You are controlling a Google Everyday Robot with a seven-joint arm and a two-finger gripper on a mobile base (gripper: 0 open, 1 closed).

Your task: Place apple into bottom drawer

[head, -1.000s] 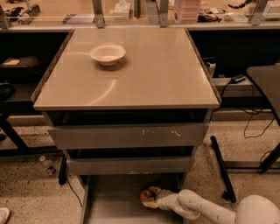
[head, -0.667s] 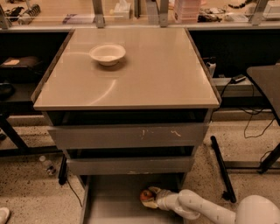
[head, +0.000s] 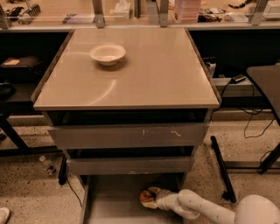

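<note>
Grey bottom drawer (head: 111,202) stands open. The gripper (head: 149,199) sits low inside it, letting go of the apple (head: 145,195), at or just above the floor. Looks nearly done; left: finish the release and retract.

Speckled terrazzo floor (head: 26,192) spreads on both sides of the fingers (head: 152,203), which are letting go of the small red-orange apple (head: 145,195) low in the open grey metal bottom drawer (head: 111,203). Above them rises the tan-topped grey bench (head: 140,83), and beyond it a cluttered wooden counter (head: 78,11). Right of the fingers lie black cables (head: 251,118) and a black table foot (head: 222,170). To their left lies a clear plastic bottle (head: 47,165).
</note>
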